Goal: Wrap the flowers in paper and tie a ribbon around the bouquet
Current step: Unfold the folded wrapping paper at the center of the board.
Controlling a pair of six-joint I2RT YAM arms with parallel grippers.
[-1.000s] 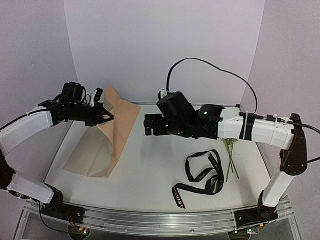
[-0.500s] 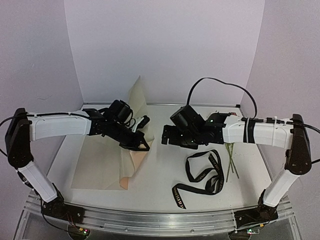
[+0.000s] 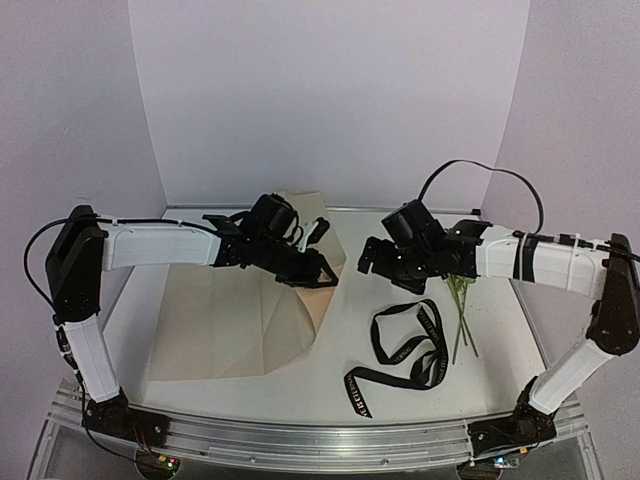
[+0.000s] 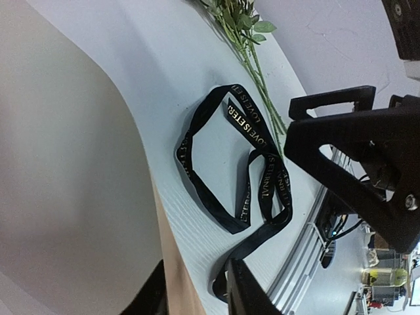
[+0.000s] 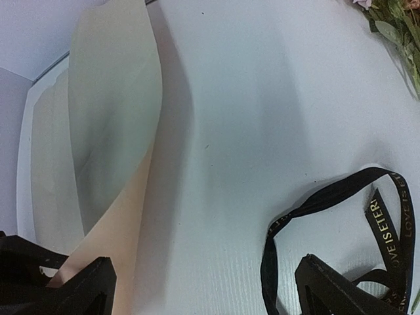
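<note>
We judge the work to be at its opening step, laying out the sheet, since nothing is wrapped yet. The paper [image 3: 220,320] lies on the left half of the white table [image 3: 300,400]. The flowers [image 3: 460,300] lie well apart from it on the right, partly hidden under the right arm. The ribbon [image 3: 405,352] sits between them, nearer the front.

The left gripper [image 3: 320,274] holds the paper's right edge, which curls up off the table. In the left wrist view the paper's edge runs down between its jaws, with the table and ribbon visible beside it. The right gripper [image 3: 367,262] hangs over bare table between paper and flowers, jaws spread wide and empty.

Next, we think, the sheet must be laid flat. Picking up the flowers afterwards calls for a low, careful pinch, because the stems are thin and lie flat on the table.

The paper is matte tan kraft, stiff enough to hold a broad curve, and creased where it lies flat. The ribbon is narrow black fabric with light lettering, dropped in loose, overlapping loops. The flowers are slim green stems with small leaves, and a pale pink bloom shows at the corner of the right wrist view. The table has a fine ribbed grain.
</note>
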